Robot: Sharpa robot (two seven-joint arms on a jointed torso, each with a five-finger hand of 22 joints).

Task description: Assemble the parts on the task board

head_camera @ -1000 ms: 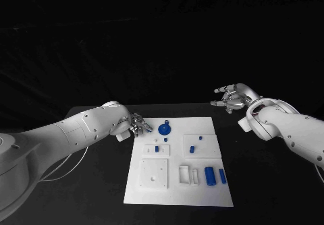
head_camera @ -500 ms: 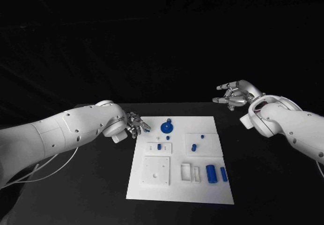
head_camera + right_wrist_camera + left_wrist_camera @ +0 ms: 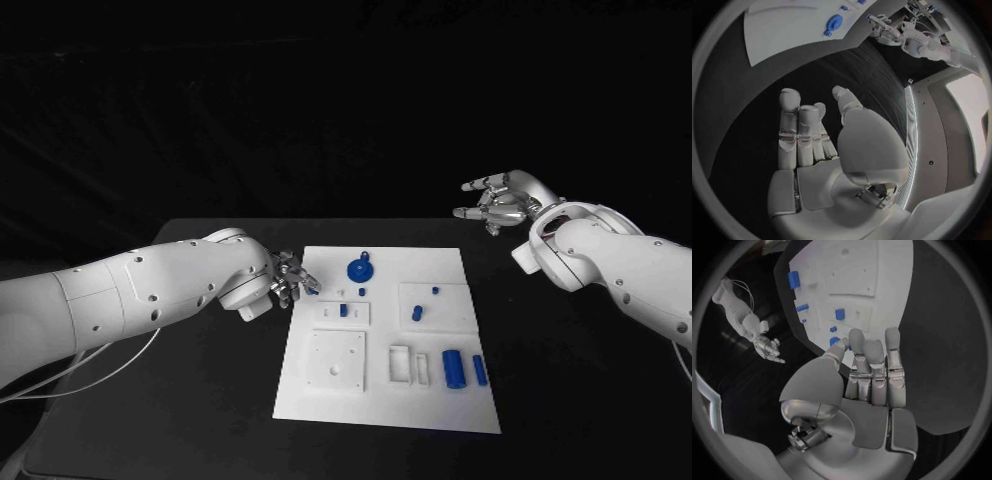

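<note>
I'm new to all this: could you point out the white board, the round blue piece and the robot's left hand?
task board (image 3: pixel 433 405): head view, bare near corner.
round blue piece (image 3: pixel 358 269): head view, middle of its disc.
left hand (image 3: pixel 293 277): head view, middle of the silver hand.

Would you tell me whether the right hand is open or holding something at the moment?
Open. The right hand holds nothing, its fingers extended and apart from the thumb; it hangs beyond the task board's far right corner.

The left arm reached in low, its forearm angled toward the middle. The left hand (image 3: pixel 293 273) was empty, fingers (image 3: pixel 873 360) extended side by side and thumb set apart. The right arm was raised and bent at the wrist. The right hand (image 3: pixel 498 203) held nothing, its fingers (image 3: pixel 798 127) loosely extended, thumb separate.
</note>
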